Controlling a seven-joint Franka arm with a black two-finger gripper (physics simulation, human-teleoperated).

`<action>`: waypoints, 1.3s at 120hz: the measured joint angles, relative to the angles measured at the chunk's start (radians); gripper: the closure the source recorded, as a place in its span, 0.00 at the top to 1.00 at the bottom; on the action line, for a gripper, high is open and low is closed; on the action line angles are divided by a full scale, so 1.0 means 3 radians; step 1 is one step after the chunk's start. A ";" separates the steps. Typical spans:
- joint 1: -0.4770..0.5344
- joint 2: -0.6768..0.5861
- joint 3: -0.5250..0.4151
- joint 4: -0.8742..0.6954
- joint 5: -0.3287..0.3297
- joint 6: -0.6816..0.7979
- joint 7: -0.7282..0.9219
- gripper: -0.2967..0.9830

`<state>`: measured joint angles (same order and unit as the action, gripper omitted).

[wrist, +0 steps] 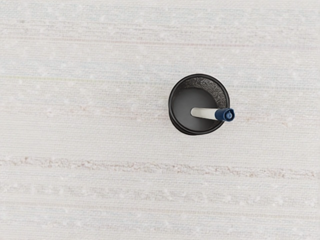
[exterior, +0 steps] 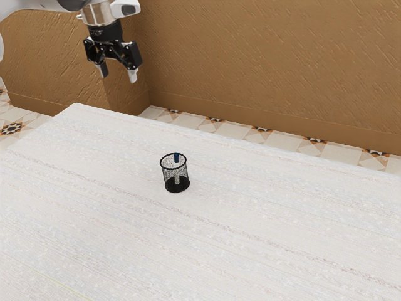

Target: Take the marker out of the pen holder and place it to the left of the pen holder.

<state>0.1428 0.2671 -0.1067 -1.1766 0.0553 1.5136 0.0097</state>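
Note:
High above the table's far left part in the exterior view, my gripper (exterior: 118, 74) is open, its two fingers apart with nothing between them. The black mesh pen holder (exterior: 176, 187) stands upright on the table, well below my hand and near the exterior view's middle. Inside it leans the marker (exterior: 177, 158), white with a blue cap that reaches the rim. From above, in the wrist view, the marker (wrist: 205, 113) rests tilted in the round pen holder (wrist: 182, 107), its blue end over the rim.
A white, faintly striped table (exterior: 207, 251) carries the pen holder. Behind the table's far edge stand a brown wall (exterior: 263, 69) and a patterned tile floor (exterior: 219, 125).

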 joint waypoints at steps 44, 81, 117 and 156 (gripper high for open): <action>-0.0348 0.0379 -0.0334 0.0120 0.0312 0.0230 -0.0017 0.77; -0.0525 0.0917 -0.0249 -0.0025 0.0456 0.0556 -0.0101 0.77; -0.0306 0.0890 -0.0227 -0.0677 0.0142 0.1097 -0.0151 0.77; -0.0170 0.0969 -0.0227 -0.0684 0.0106 0.1260 -0.0169 0.54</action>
<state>0.0919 0.5578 -0.1748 -1.3820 0.0872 1.8917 -0.0409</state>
